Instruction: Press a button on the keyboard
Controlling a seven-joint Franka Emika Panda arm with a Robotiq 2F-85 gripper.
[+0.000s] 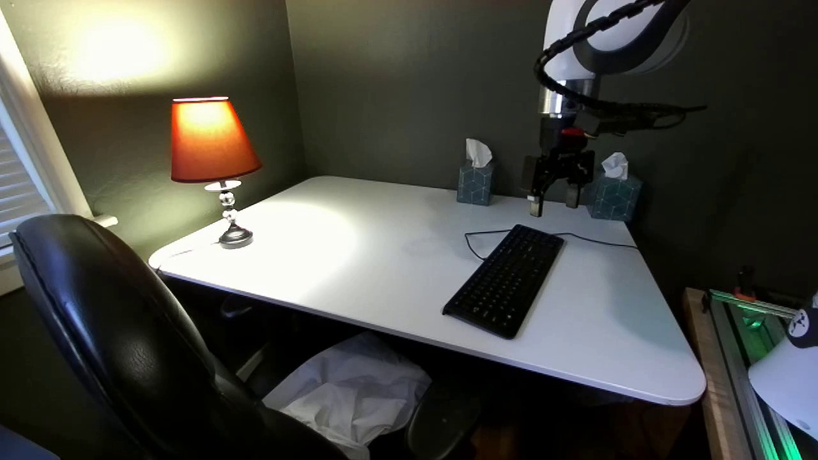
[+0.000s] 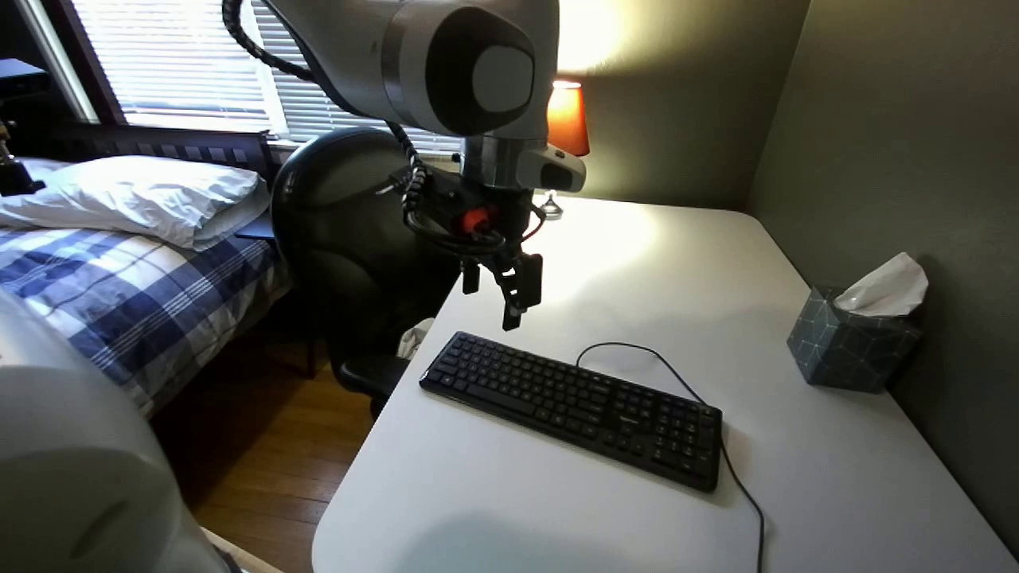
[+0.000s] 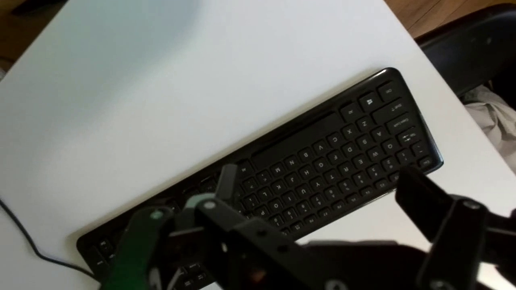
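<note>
The flat black keyboard lies on the white table, and it also shows in an exterior view and in the wrist view. Its thin dark cable loops over the table. My gripper is open and empty, pointing down in the air above the table; it also shows in an exterior view. In the wrist view the gripper's fingers are spread wide over the keyboard's letter and function keys. The left finger hides part of the number-pad end. No contact with the keys shows.
Tissue boxes stand along the table's back; one tissue box shows by the wall. A red lamp stands at the far table end. A black chair stands at the front edge of the white table.
</note>
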